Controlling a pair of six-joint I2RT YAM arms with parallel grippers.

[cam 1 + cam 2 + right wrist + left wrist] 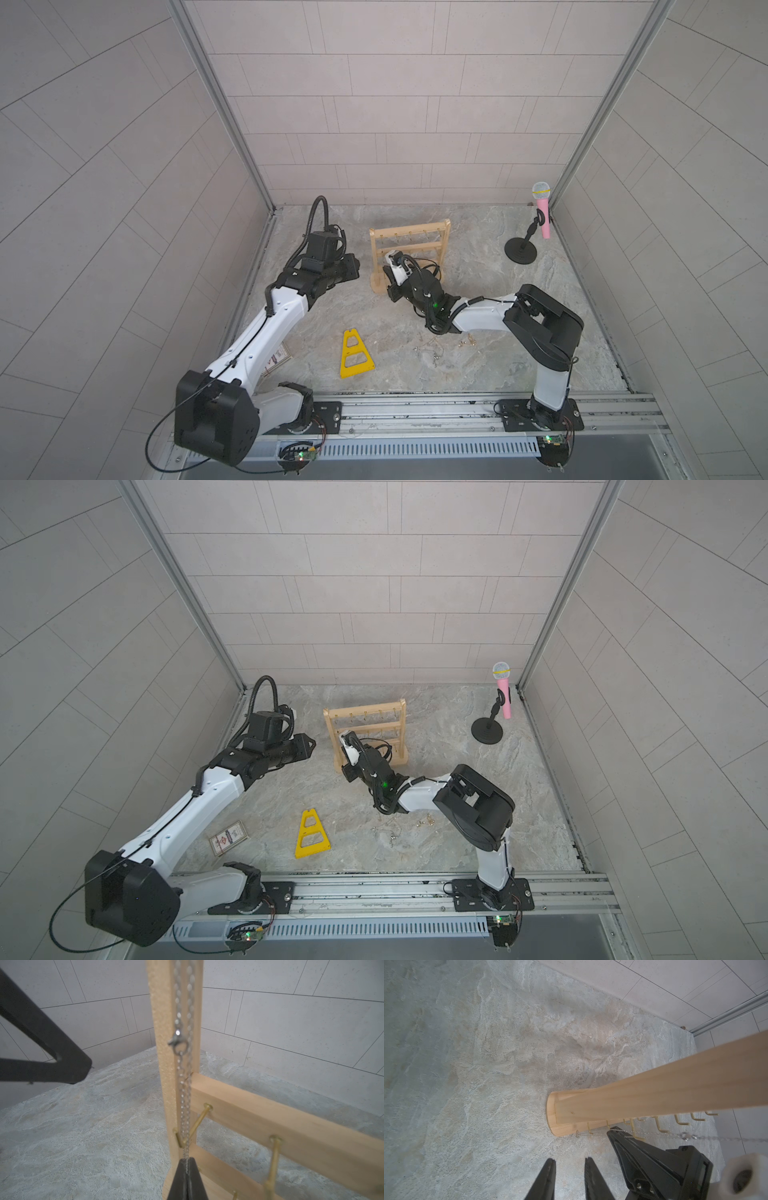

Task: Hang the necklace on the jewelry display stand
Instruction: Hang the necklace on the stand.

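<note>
Silver necklace (182, 1093) pinched in right fingers (179, 1180), running along jewelry display stand (249, 1105) upright, crossing brass hook (195, 1124) just beyond the fingertips. Empty left fingers (546, 1178) narrowly parted, farther off.

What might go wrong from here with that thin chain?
The right tool pinches the necklace only at its tips, so it may slip out. It passes a brass hook, but whether it is caught is unclear; letting go might drop it. The left tool is not holding the jewelry display stand, so a tug could shift it.
</note>
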